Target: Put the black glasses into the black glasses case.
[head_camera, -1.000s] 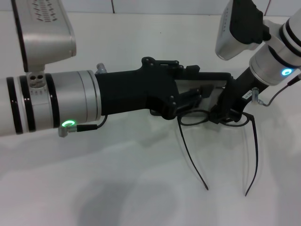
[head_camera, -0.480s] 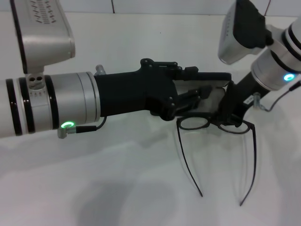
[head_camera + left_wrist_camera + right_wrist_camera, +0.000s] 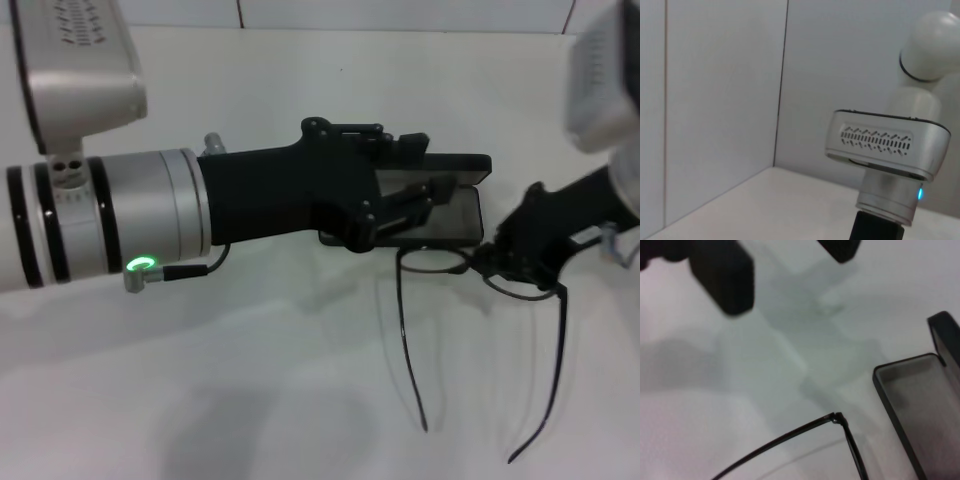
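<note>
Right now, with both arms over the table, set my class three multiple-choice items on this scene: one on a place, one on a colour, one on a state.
1. Where are the black glasses?
A. Inside the case
B. Beside the black glasses case, held at the frame front by the right gripper
C. Under the left arm's grey collar

2. What colour is the case lining?
A. Orange
B. Green
C. Grey

3. What state is the case in?
A. Open and empty
B. Shut
C. Open with glasses inside

Answers:
1 B: in the head view the frame sits just outside the case, in the right gripper, with its temple arms trailing toward the robot.
2 C: the right wrist view shows a grey interior.
3 A: the tray lies exposed with nothing in it, the left gripper high above it.
</note>
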{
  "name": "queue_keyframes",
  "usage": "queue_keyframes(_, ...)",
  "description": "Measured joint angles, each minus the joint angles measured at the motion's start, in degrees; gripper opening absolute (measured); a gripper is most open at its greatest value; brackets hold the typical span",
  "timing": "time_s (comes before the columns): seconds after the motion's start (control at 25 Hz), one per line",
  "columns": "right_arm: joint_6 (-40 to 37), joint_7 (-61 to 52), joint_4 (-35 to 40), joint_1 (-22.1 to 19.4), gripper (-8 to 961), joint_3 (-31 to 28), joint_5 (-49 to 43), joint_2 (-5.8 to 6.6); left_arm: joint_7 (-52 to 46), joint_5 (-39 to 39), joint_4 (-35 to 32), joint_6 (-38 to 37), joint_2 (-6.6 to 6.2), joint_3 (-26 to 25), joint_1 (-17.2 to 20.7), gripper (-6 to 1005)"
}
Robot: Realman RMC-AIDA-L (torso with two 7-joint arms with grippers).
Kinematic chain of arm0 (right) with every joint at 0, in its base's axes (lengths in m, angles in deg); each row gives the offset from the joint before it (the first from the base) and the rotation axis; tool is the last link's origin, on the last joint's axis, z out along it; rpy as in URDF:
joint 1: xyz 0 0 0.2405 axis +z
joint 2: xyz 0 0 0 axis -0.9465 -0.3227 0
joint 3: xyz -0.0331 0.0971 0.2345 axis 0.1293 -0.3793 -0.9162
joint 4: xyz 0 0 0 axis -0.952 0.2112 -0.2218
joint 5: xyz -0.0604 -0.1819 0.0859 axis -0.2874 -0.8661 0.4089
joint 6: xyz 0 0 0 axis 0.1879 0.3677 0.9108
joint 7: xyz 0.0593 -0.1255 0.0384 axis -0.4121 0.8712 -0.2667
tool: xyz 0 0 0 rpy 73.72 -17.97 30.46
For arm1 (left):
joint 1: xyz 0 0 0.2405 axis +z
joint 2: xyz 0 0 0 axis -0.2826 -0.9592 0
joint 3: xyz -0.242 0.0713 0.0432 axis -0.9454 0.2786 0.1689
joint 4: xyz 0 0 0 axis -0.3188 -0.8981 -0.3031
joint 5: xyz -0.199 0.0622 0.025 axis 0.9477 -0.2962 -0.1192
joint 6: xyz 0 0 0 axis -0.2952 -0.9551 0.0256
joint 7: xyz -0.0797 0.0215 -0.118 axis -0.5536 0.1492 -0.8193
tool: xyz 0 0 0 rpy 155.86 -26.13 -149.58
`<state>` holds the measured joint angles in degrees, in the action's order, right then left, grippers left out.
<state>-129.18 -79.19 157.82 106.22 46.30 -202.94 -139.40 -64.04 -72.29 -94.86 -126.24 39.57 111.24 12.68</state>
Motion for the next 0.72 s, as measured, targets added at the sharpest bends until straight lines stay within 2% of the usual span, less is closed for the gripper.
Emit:
queue_keyframes(0.16, -0.6, 2.7, 6.7, -7.5, 58, -5.2, 6.0, 0.02, 5.0, 6.6, 3.0, -4.2, -0.02, -1.7, -0.3, 346)
queue_keyframes(0.2, -0.9, 4.3, 7.3, -9.0, 58, -7.2, 8.9, -0.05, 9.4, 11.6, 6.3, -7.9, -0.02, -3.2, -0.9, 345)
queue_keyframes(0.24, -1.1, 5.6, 7.5, -10.0, 58, -8.8, 11.1, -0.12, 9.4, 11.6, 6.3, -7.9, -0.02, -3.2, -0.9, 345)
queue_keyframes(0.32, -1.6, 10.4, 6.6, -12.6, 58, -13.0, 18.8, -0.18, 14.5, 16.8, 11.4, -12.4, -0.04, -4.7, -2.0, 343)
queue_keyframes(0.56, -3.4, 21.4, 0.2, -16.3, 58, -17.6, 36.3, 0.07, 22.2, 26.3, 28.0, -26.7, -0.05, -9.1, -10.1, 221)
queue_keyframes(0.72, -5.0, 26.7, -5.1, -16.4, 58, -17.9, 42.9, 0.12, 24.4, 27.6, 32.5, -29.1, -0.05, -9.3, -12.8, 150)
